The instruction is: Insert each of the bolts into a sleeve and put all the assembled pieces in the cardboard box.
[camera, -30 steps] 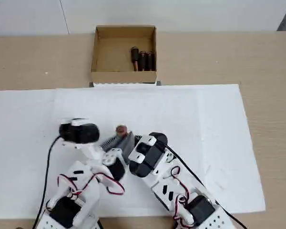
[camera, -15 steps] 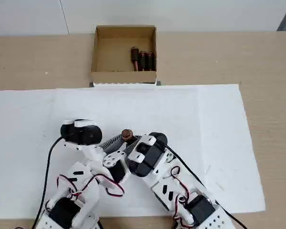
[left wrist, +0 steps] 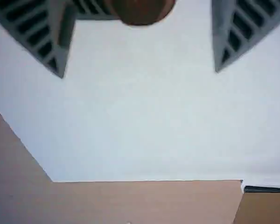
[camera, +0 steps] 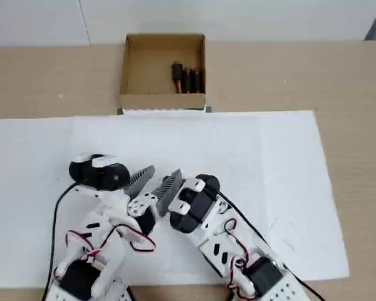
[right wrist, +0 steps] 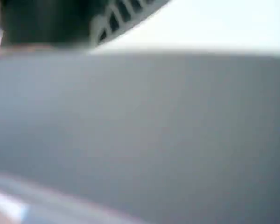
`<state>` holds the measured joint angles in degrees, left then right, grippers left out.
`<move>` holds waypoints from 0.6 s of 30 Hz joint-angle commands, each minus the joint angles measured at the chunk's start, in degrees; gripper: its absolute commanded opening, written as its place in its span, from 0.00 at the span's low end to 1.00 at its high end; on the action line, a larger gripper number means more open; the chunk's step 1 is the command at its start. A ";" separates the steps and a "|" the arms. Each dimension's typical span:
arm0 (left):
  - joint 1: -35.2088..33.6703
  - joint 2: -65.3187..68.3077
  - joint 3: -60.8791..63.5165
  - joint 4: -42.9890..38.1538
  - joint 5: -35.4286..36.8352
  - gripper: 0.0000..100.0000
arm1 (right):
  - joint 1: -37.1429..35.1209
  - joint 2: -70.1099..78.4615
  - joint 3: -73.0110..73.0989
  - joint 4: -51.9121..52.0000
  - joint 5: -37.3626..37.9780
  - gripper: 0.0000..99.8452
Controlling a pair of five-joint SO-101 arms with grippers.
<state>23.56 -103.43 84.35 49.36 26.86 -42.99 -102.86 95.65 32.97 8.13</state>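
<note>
The box (camera: 133, 69) sits at the top centre of the high view, on the tabletop (camera: 351, 81), just above the upper edge of a white sheet (camera: 269, 163). It is open at the top. Three assembled pieces (camera: 187, 79) lie side by side in its right half, touching one another, dark with reddish-brown ends, close to the right wall and the lower wall.

At the lower centre of the high view both arms stand over the sheet, close together. The left gripper (camera: 165, 170) points towards the box with its grey ribbed fingers (camera: 141, 180) released and spread wide. In the left wrist view the fingers stand far apart at the upper corners, and a round brown piece (left wrist: 142, 10) shows at the top edge between them, over the sheet. Neither finger touches it.

The right arm (camera: 191, 200) lies just to the right of the left gripper. Its grip cannot be told.
</note>
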 commanded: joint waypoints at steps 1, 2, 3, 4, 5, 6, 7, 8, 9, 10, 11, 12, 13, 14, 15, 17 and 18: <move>-0.35 -0.35 -2.86 0.26 -0.44 0.19 | -0.22 -0.92 0.53 -1.80 0.53 0.00; -0.35 -0.44 -2.95 0.26 -0.44 0.19 | -0.22 -0.92 0.53 -1.80 0.53 0.00; -0.35 -0.44 -3.38 0.26 -0.44 0.19 | -0.22 -0.92 0.53 -1.80 0.53 0.00; -0.35 -0.44 -4.00 0.26 -0.44 0.18 | -0.13 -0.92 0.53 -1.80 0.53 0.00; -0.35 -0.44 -4.35 -0.09 -0.44 0.17 | -0.13 -0.92 0.53 -1.80 0.53 0.00; -0.44 -0.44 -4.88 -0.18 -0.44 0.14 | -0.13 -0.92 0.53 -1.80 0.53 0.00; -0.44 -0.44 -5.41 -0.18 -0.44 0.10 | -0.13 -0.92 0.53 -1.80 0.53 0.00; -0.44 -0.44 -5.67 -0.26 -0.53 0.05 | -0.13 -0.92 0.53 -1.80 0.53 0.00; -0.53 -0.44 -5.93 -0.26 -0.70 0.01 | -0.13 -0.92 0.53 -1.80 0.53 0.00; -1.41 -0.44 -5.93 -0.26 -1.76 0.00 | -0.13 -0.92 0.53 -1.80 0.44 0.00; -2.55 -0.44 -5.93 -0.26 -3.34 0.02 | -0.13 -0.92 0.53 -1.80 0.44 0.00; -3.87 -0.44 -5.93 -0.35 -5.27 0.01 | -0.04 -0.92 0.53 -1.80 0.35 0.00; -5.54 -0.44 -5.67 -1.05 -7.21 0.00 | -0.04 -0.92 0.53 -1.80 0.35 0.00; -7.56 -0.44 -5.58 -1.76 -8.97 0.00 | 0.31 -0.92 0.53 -1.80 0.26 0.00; -9.76 -0.44 -5.41 -2.11 -10.73 0.01 | 1.10 -0.92 0.53 -1.80 0.18 0.00; -13.80 -0.44 -4.26 -2.64 -14.15 0.01 | 3.38 -0.92 0.44 -1.71 0.09 0.00; -15.38 -0.44 -3.21 -2.64 -15.91 0.01 | 4.88 -0.92 0.18 -1.71 0.09 0.00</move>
<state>12.57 -103.43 80.84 48.40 15.43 -41.49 -102.86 95.65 32.97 8.13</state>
